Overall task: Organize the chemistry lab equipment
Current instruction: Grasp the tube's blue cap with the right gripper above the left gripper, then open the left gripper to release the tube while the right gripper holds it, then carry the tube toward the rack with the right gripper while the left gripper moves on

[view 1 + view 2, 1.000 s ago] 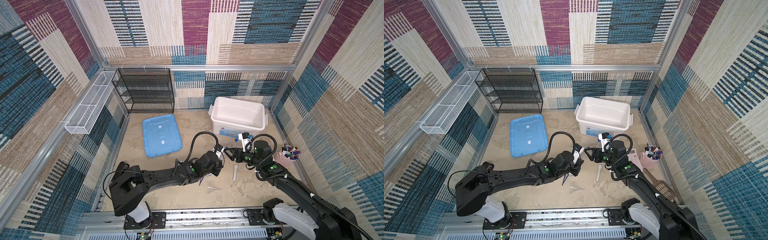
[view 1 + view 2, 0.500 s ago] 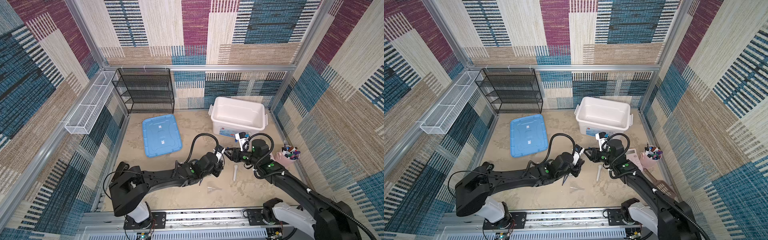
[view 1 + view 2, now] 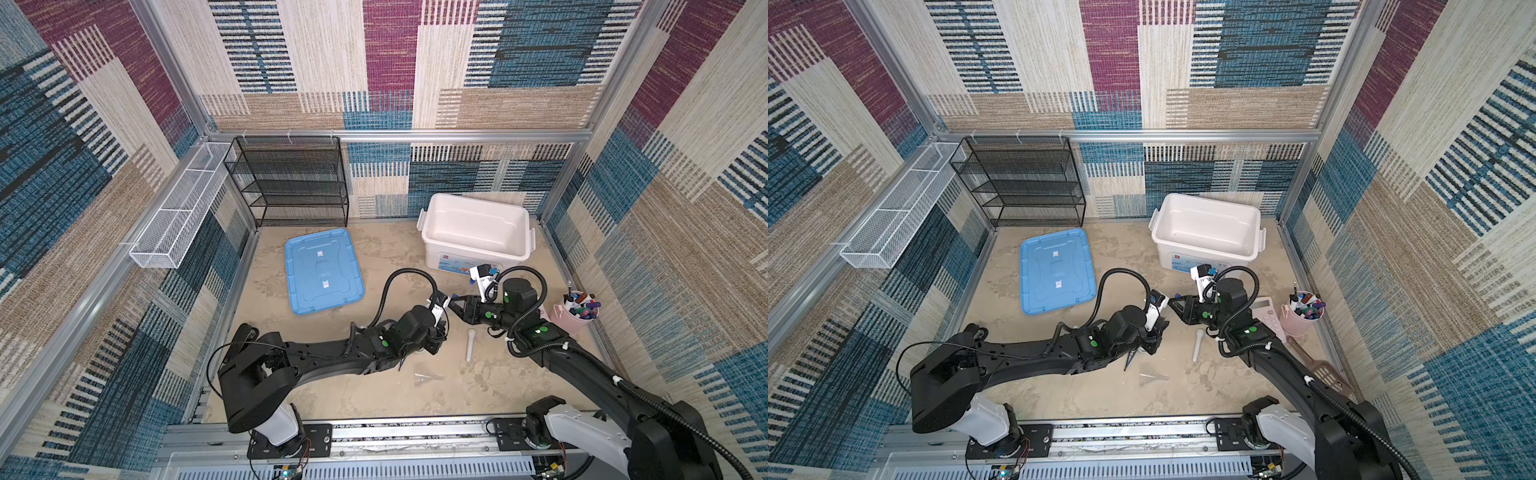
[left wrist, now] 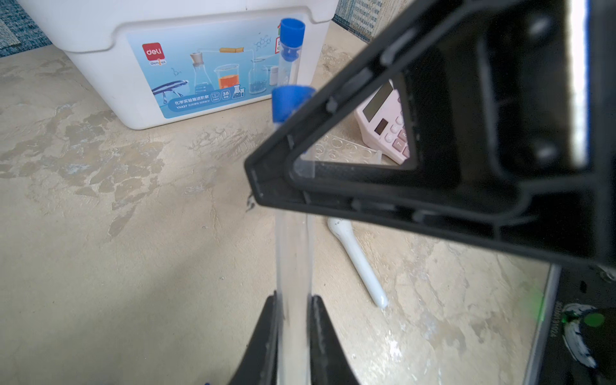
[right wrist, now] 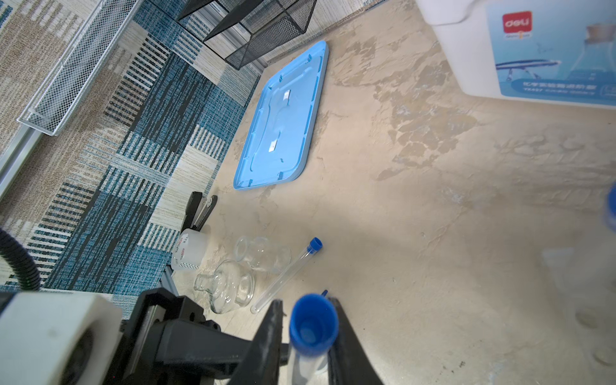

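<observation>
Left wrist view: the left gripper pinches the test tube; the right gripper hugs it under its cap. Left should let go slowly, no twisting.

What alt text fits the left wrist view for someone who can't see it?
The left gripper holds a long clear blue-capped test tube, which the black right gripper crosses just below its cap. Beyond are a white pestle, a pink calculator and a labelled white plastic box.

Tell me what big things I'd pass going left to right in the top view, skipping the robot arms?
white wire basket → blue lid → white bin → pink cup of markers
</observation>
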Controlling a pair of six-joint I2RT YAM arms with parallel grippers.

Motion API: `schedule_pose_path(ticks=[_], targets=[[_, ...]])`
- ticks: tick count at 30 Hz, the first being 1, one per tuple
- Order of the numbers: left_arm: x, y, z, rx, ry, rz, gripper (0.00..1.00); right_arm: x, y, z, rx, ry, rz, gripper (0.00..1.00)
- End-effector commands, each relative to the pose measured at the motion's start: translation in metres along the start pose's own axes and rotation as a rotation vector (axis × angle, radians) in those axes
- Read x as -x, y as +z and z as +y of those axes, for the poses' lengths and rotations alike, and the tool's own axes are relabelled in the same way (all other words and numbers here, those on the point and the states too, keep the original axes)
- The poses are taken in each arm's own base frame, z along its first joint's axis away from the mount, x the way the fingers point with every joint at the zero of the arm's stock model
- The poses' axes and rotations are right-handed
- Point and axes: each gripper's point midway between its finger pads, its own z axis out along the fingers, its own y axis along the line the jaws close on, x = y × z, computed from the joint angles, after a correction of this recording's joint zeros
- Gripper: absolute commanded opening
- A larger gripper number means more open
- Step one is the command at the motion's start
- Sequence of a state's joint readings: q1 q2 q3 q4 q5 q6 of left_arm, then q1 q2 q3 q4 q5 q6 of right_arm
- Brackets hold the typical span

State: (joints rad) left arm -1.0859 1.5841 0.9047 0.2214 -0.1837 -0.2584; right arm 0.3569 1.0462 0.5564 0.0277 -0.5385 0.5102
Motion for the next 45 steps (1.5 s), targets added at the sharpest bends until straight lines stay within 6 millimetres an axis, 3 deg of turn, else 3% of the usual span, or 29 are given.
schedule_pose_path(ticks=[1, 14, 16, 23, 29, 35, 45], targets=[[0.006, 0.001, -0.002, -0.005, 0.019, -0.028, 0.13, 0.005, -0.001, 0.007, 0.027, -0.015, -0.019, 0.25], [0.005, 0.005, 0.0, 0.008, 0.004, -0.028, 0.17, 0.007, -0.006, 0.005, 0.01, -0.021, -0.05, 0.2], [0.005, 0.004, 0.0, 0.009, -0.003, -0.03, 0.22, 0.008, -0.006, 0.004, 0.003, -0.022, -0.054, 0.19], [0.002, -0.002, 0.006, 0.028, -0.036, -0.05, 0.62, 0.017, -0.018, -0.005, -0.093, -0.045, -0.116, 0.18], [0.0, -0.014, 0.019, 0.082, -0.066, -0.07, 0.78, 0.028, -0.038, -0.021, -0.242, -0.072, -0.202, 0.17], [-0.003, -0.025, 0.033, 0.141, -0.082, -0.067, 0.86, 0.042, -0.061, -0.031, -0.372, -0.125, -0.291, 0.16], [-0.019, -0.034, 0.058, 0.238, -0.131, 0.001, 0.9, 0.061, -0.088, -0.049, -0.56, -0.211, -0.412, 0.17]])
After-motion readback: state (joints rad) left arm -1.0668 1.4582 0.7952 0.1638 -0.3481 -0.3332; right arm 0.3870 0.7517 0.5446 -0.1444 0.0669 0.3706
